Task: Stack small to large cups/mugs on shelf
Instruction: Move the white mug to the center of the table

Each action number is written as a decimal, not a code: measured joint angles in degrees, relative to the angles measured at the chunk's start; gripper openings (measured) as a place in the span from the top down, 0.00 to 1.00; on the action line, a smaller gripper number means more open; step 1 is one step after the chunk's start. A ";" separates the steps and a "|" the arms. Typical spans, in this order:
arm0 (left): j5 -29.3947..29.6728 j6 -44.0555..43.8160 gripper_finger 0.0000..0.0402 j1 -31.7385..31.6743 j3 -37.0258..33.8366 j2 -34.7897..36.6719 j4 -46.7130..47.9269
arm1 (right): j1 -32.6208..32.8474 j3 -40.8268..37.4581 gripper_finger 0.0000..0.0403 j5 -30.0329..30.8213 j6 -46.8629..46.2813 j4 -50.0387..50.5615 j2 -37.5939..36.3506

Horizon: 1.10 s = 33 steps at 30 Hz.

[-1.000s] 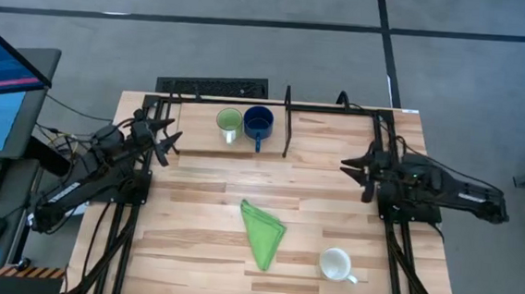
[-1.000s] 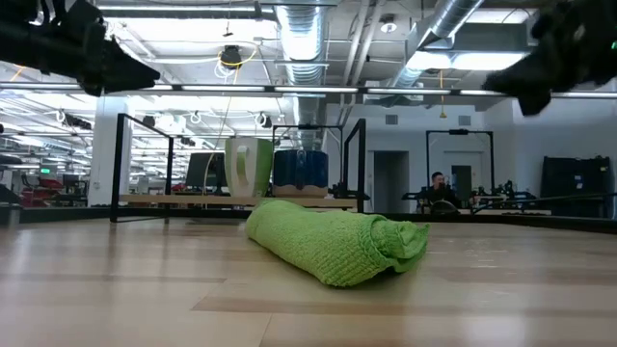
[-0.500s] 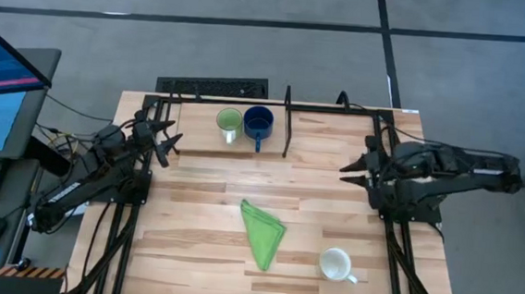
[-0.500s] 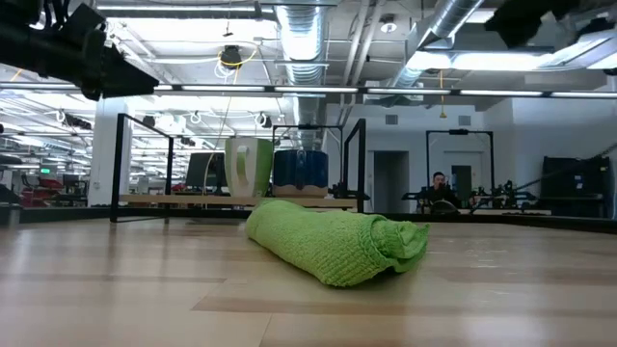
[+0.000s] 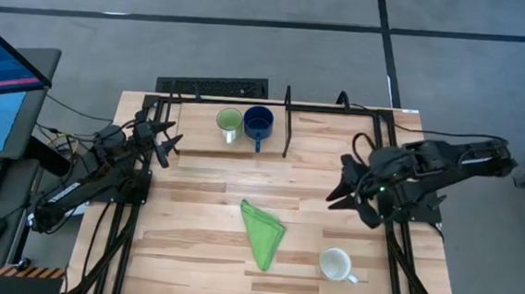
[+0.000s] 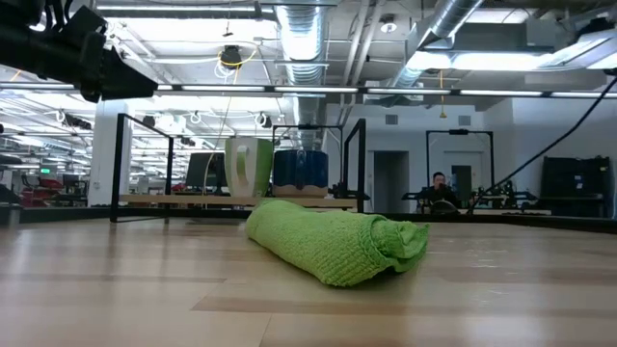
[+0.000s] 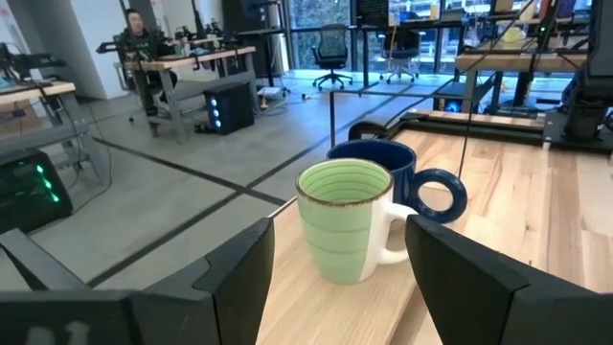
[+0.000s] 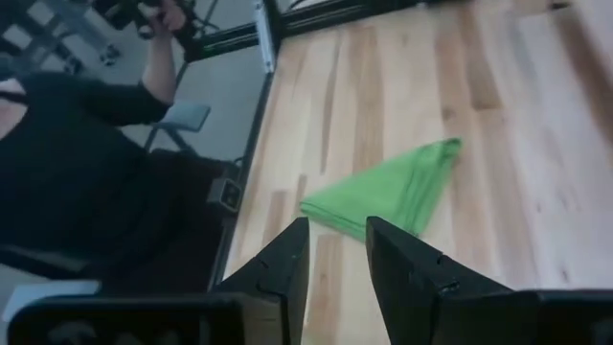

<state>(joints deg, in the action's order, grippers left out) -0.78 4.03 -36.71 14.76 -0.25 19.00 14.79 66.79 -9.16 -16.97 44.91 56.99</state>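
The light green mug and the dark blue mug stand side by side on the wooden base of the black-rod shelf at the far edge. In the left wrist view the green mug is in front of the blue one. The white mug stands upright on the table near the near right corner. My left gripper is open and hangs left of the shelf, facing the green mug. My right gripper is open above the table's right half, far of the white mug and touching nothing.
A folded green cloth lies in the near middle of the table, left of the white mug; it also shows in the right wrist view. A person in dark clothes sits beyond the table's edge. A monitor stands to the left.
My right gripper has swung toward the near edge and a little left, and has tipped downward so that it looks at the cloth. The right arm has risen out of the low view. The left arm and all three mugs have kept still.
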 joint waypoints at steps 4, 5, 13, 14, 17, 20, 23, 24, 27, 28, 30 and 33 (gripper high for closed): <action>-0.02 0.00 0.43 0.01 0.00 0.00 0.01 | 0.95 0.10 0.68 -0.74 0.00 -0.55 1.89; -0.02 0.00 0.43 0.00 0.00 0.00 0.01 | 0.89 0.10 0.68 -1.64 0.00 -0.42 2.23; -0.02 -0.01 0.43 0.01 0.02 0.00 0.04 | 0.83 0.10 0.68 -2.80 0.70 -0.88 5.60; -0.02 -0.02 0.43 0.01 0.02 0.00 0.05 | 0.82 0.10 0.68 -2.76 0.73 -1.08 6.19; -0.02 0.02 0.43 0.01 0.02 0.00 0.05 | 0.28 0.10 0.68 -2.63 0.90 -1.35 8.17; -0.02 0.57 0.43 0.01 0.02 0.00 0.05 | -0.82 0.10 0.68 -2.60 0.92 -1.27 10.26; -0.02 0.92 0.43 0.01 0.02 0.00 0.05 | -2.41 0.10 0.68 -2.59 0.56 -1.27 12.30; -0.02 0.92 0.43 0.01 0.02 0.00 0.05 | -2.97 0.12 0.68 -2.59 0.46 -1.29 13.10; -0.02 0.92 0.43 0.01 0.02 0.00 0.24 | -4.26 0.10 0.63 -2.61 0.44 -1.25 15.41; -0.02 0.92 0.43 0.01 0.02 0.00 0.50 | -4.45 0.10 0.60 -2.61 0.42 -1.25 15.97; -0.02 0.92 0.43 0.01 0.02 -0.02 0.87 | -4.44 0.10 0.54 -2.64 -0.17 -1.20 16.89; -0.02 0.92 0.43 0.01 0.02 -0.02 0.90 | -3.89 0.10 0.42 -2.78 -1.90 1.45 17.49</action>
<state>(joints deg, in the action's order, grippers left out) -0.80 4.95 -36.71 14.79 -0.27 19.90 10.90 66.89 -11.94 -18.87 46.36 74.48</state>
